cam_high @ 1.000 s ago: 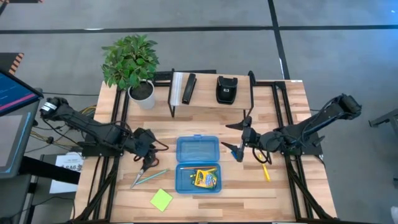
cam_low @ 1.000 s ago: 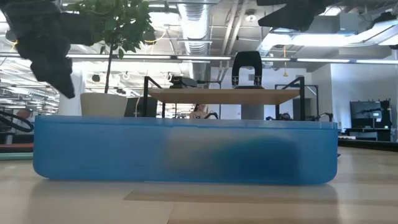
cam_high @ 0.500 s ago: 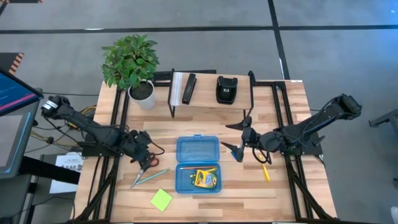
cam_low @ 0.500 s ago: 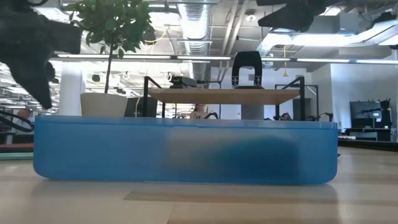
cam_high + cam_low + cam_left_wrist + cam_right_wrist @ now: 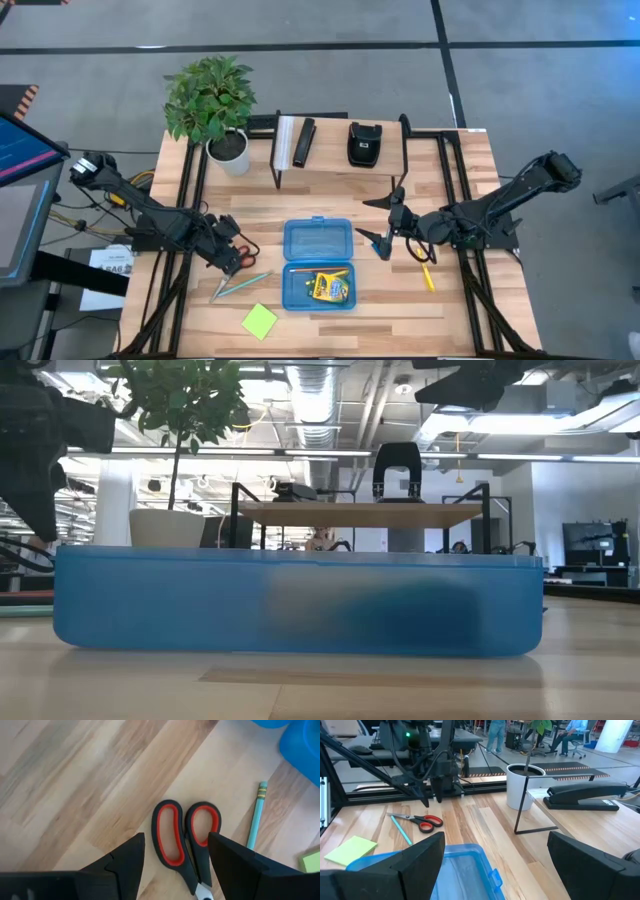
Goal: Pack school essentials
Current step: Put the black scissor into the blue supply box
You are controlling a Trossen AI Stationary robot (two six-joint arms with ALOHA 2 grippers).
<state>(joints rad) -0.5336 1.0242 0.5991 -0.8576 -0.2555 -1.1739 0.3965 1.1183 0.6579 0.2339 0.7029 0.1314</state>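
Step in hand: the left gripper hangs just over the red-handled scissors, left of the frame's centre in the high view; judged, this is the approach to pick them up.
Left jaws: part open; in the left wrist view the two red loops of the scissors lie between the two dark fingers, not yet touched as far as can be seen.
Scissors: flat on the counter, handles toward the gripper, blades running down-left in the high view, beside the teal pencil.
Grasp advice: descend straight, keep the loops centred, close across both handles so the blades stay shut; keep clear of the pencil close by.
Destination: the blue pencil box lies open at centre frame, lid toward the top; its lower tray already holds the yellow-green crayon box. Lay the scissors along the tray's long side.
Risk: flat handles may slip from the grip or pivot; lift slowly.
Right gripper: waits right of the box, jaws spread, holding nothing.
Still out: lime-green sticky-note pad at lower left of the box, yellow pencil at its right.
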